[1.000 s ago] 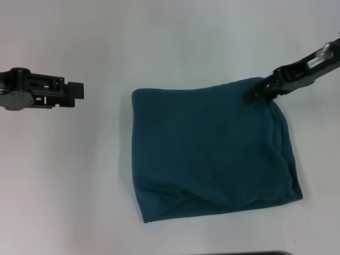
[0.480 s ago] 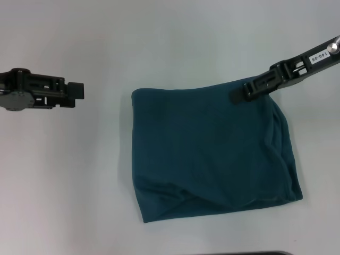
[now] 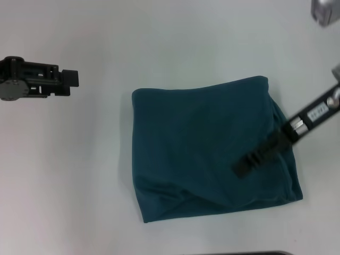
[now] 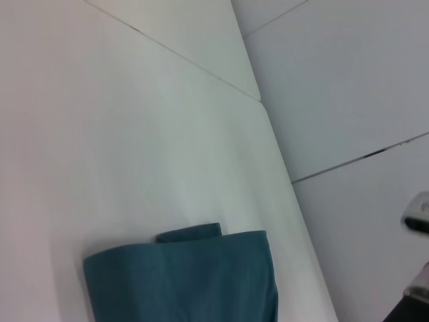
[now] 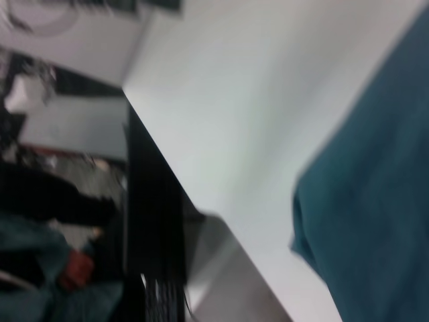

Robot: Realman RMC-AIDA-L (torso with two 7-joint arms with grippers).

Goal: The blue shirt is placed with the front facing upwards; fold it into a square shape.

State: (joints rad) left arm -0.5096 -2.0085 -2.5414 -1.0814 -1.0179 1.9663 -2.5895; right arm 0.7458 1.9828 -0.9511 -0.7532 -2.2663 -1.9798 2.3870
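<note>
The blue shirt [image 3: 202, 143] lies folded into a rough square in the middle of the white table, with a rumpled fold along its near edge and a loose layer on its right side. No lettering shows on the shirt. My right gripper [image 3: 245, 167] reaches in from the right and hangs over the shirt's near right part; I cannot tell whether it touches the cloth. My left gripper [image 3: 71, 79] hovers over bare table well to the left of the shirt. The left wrist view shows the shirt [image 4: 188, 275] from afar, and the right wrist view shows one edge of the shirt [image 5: 375, 188].
The white table [image 3: 79, 175] surrounds the shirt on all sides. In the right wrist view the table's dark edge [image 5: 151, 221] shows, with clutter beyond it. A dark strip [image 3: 244, 253] lies at the table's near edge.
My right gripper has swung from the shirt's far right corner toward me, to above the near right part. My left gripper has drawn slightly back to the left. The shirt has kept its shape.
</note>
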